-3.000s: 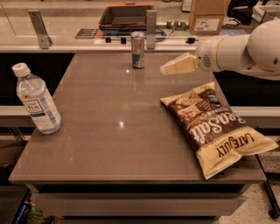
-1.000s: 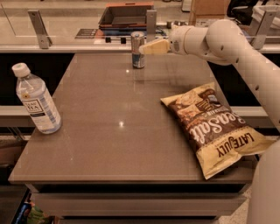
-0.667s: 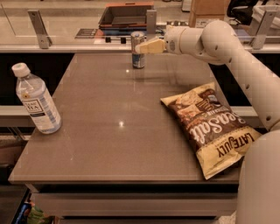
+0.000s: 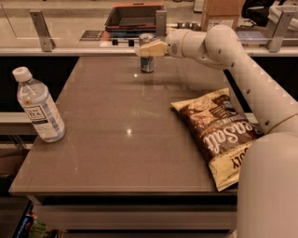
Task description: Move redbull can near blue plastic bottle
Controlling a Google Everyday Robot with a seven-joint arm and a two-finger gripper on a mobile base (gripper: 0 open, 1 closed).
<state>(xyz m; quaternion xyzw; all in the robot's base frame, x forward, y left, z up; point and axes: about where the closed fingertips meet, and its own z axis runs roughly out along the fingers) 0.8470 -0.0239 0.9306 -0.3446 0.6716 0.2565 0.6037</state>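
The redbull can (image 4: 147,65) stands upright at the far middle edge of the brown table (image 4: 111,153). My gripper (image 4: 145,49) reaches in from the right at the can's upper half and covers part of it. The blue plastic bottle (image 4: 38,111), clear with a white cap and a striped label, stands upright at the table's left edge, far from the can.
A brown and cream chip bag (image 4: 219,130) lies on the right side of the table, under my arm (image 4: 242,69). A counter with a dark tray (image 4: 132,16) and metal posts runs behind the table. A cardboard box (image 4: 219,11) stands at the back right.
My gripper has moved left and away from me, from the table's right side to the can, and now overlaps its upper half. The can, bottle and bag have not moved.
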